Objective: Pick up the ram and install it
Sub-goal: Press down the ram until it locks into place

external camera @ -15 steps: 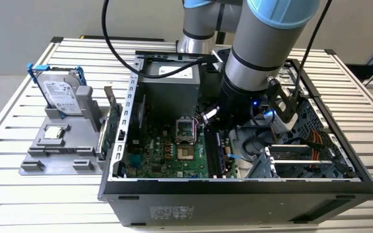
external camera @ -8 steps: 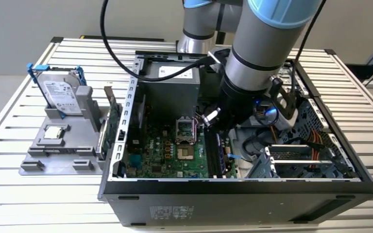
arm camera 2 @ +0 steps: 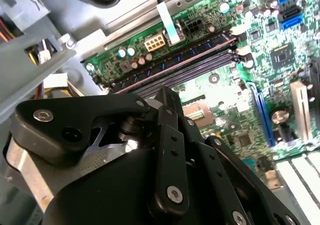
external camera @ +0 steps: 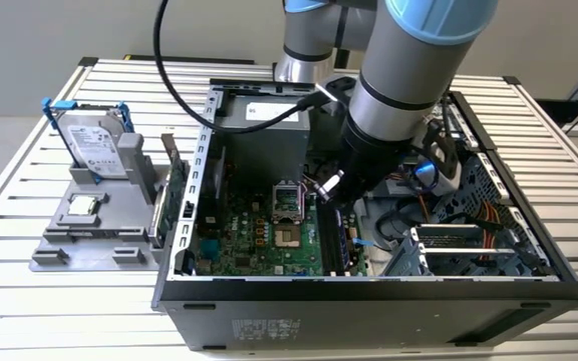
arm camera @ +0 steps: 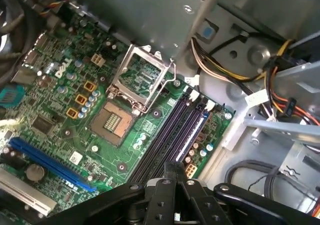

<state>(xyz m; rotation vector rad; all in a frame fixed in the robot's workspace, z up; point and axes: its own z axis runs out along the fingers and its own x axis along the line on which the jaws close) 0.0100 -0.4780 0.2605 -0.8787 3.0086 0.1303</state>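
First wrist view, closest in: the tool [arm camera: 175, 172] has its two black fingers drawn together to a narrow tip, and I can see nothing pinched between them. That tip hangs just over the bank of long dark memory slots [arm camera: 172, 130] on the green motherboard [arm camera: 60, 110], at one end of the bank.

What I take for the ram [arm camera 2: 175, 59] shows in the second wrist view as a dark stick with a row of small bluish chips. It seems to stand on edge in the slot bank, just beyond the tool's tip, though I cannot tell whether it is fully seated. Its long axis runs along the slots and slantwise across that view, so the stick lies at a slant ahead of the tool, not straight out from it.

Past the slots sits the open processor socket [arm camera: 117, 120].

From the exterior view, the arm reaches down into the open computer case [external camera: 369, 301], and the ram [external camera: 331, 239] runs from under the tool toward the case's near wall. Farther off, on the tabletop [external camera: 28, 301], a grey holder carries a hard drive [external camera: 98, 147].
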